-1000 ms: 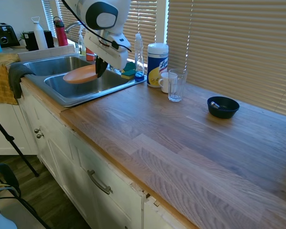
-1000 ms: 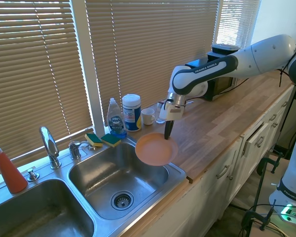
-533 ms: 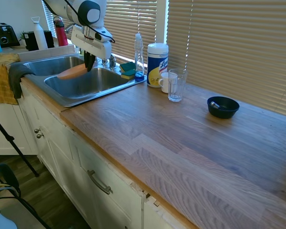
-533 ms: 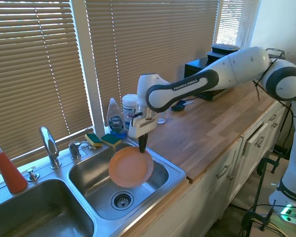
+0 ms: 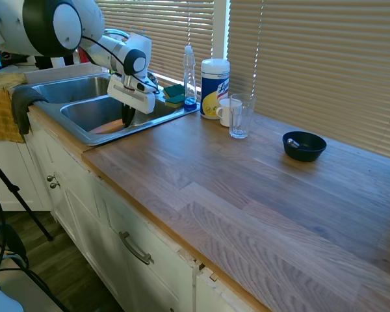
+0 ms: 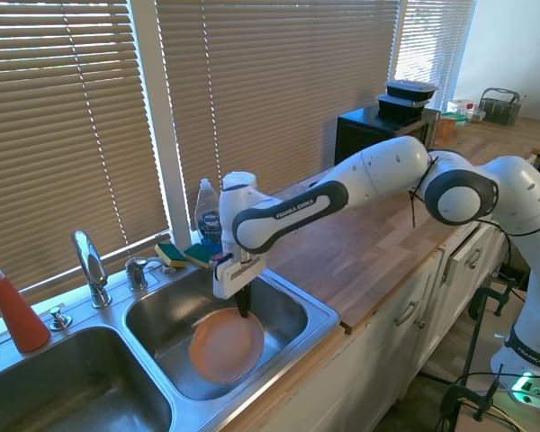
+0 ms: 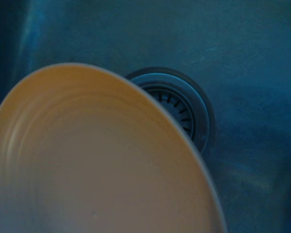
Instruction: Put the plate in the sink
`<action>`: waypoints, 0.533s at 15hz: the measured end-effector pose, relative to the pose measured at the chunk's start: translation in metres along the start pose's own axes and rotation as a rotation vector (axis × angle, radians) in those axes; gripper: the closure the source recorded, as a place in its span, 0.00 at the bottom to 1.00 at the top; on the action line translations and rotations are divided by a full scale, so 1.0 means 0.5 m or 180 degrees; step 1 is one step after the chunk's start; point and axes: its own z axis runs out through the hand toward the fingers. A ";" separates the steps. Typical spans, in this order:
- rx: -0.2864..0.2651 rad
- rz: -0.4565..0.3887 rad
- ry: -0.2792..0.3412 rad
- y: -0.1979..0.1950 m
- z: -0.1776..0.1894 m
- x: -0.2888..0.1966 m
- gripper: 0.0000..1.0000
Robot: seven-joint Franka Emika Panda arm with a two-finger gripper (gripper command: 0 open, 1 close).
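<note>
Pincer [image 6: 242, 310] clamped on plate [image 6: 225, 346] rim, inside sink [image 6: 319, 315].

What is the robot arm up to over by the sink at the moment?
The arm is lowering an orange plate into the sink. The gripper is shut on the plate's rim and reaches down into the basin nearer the wooden counter. The plate sits low in that basin, over the drain, but is not yet released. A dark bowl, a glass and a mug stand on the counter.

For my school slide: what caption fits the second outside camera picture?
Robot gripper lowers the orange plate into the sink.
</note>
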 end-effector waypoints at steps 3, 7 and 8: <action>-0.0070 0.0037 0.0046 -0.016 0.026 -0.003 0.00; -0.0085 0.0027 0.0084 -0.025 0.029 -0.005 0.00; -0.0077 0.0024 0.0089 -0.027 0.025 -0.005 0.00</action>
